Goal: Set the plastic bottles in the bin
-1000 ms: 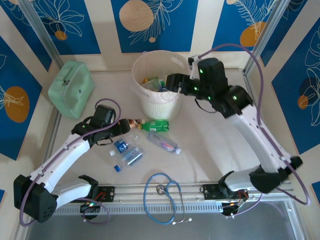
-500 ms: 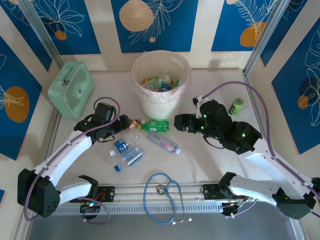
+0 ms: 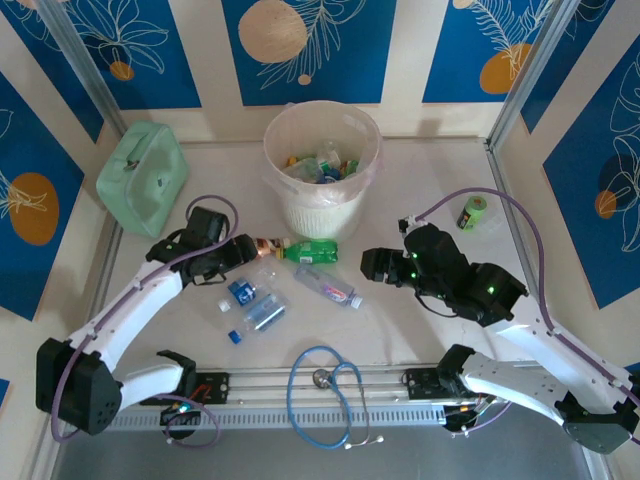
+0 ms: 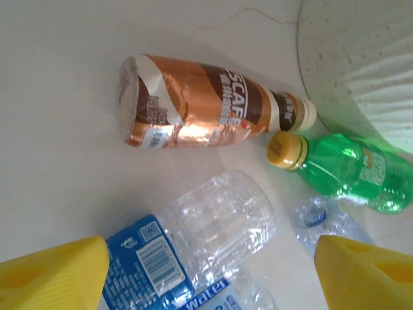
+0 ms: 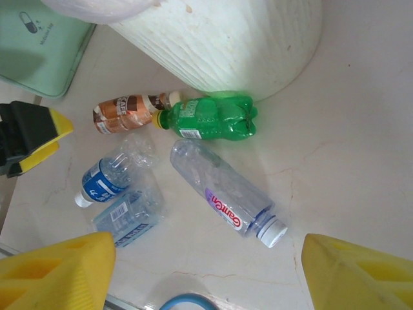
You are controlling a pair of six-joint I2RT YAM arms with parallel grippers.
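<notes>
Overhead shows the bin [image 3: 320,210] part-filled; wrist views add "SCAF" on the brown bottle [image 4: 193,103], "Water" on a blue-labelled bottle [image 4: 187,252], left fingers [image 4: 55,274] and right fingers [image 5: 55,271] spread, empty.

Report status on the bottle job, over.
Left claw open, right claw open, both empty. Five bottles on table beside bin. Stethoscope nearby, not blocking.

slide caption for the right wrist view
Open right gripper over a brown-labelled bottle, a green plastic bottle and three clear plastic bottles lying beside the cream ribbed plastic bin
</notes>
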